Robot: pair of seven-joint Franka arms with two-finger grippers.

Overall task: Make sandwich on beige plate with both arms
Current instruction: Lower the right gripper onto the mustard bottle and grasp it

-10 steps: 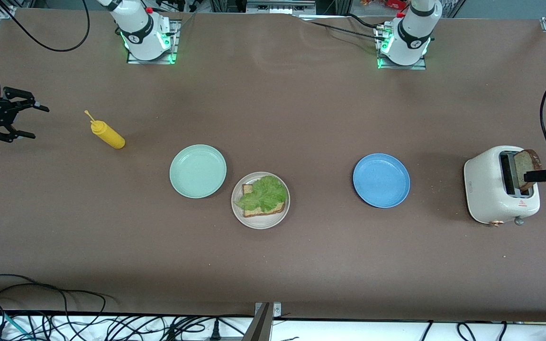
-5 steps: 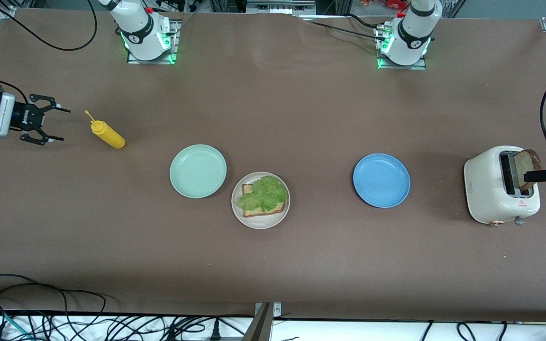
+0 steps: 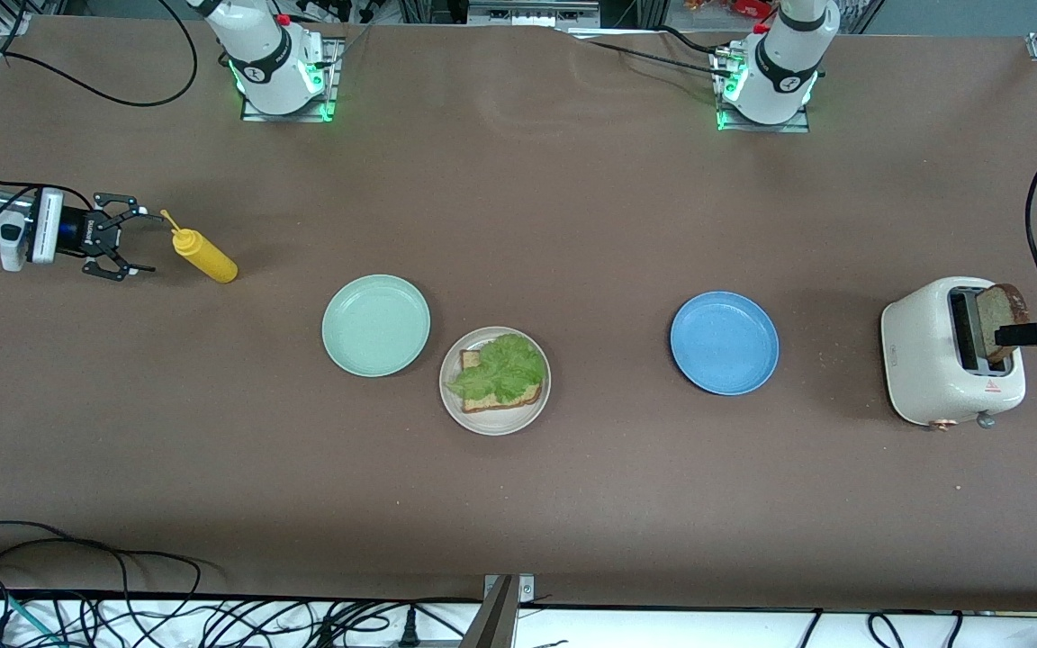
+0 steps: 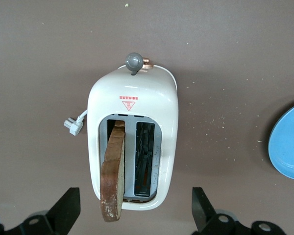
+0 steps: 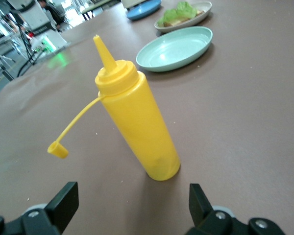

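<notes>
The beige plate point(image 3: 452, 401) lies near the table's middle, holding one bread slice point(image 3: 508, 399) with a lettuce leaf point(image 3: 500, 368) on top. A second bread slice point(image 3: 996, 315) stands up out of one slot of the white toaster point(image 3: 933, 351) at the left arm's end. My left gripper point(image 3: 1012, 335) hovers open over the toaster point(image 4: 132, 112), its fingers wide on either side of the slice point(image 4: 112, 176). My right gripper point(image 3: 130, 241) is open, low beside a yellow squeeze bottle point(image 3: 205, 256) at the right arm's end; the bottle point(image 5: 137, 127) stands just ahead of the jaws, touching neither finger.
A mint-green plate point(image 3: 375, 325) sits beside the beige plate toward the right arm's end. A blue plate point(image 3: 724, 343) lies between the beige plate and the toaster. The bottle's cap point(image 5: 57, 149) hangs off on its strap. Cables run along the table's near edge.
My right gripper has moved in from the table's end toward the yellow bottle and now sits close to it, still open. The left gripper and the bread have not moved.
</notes>
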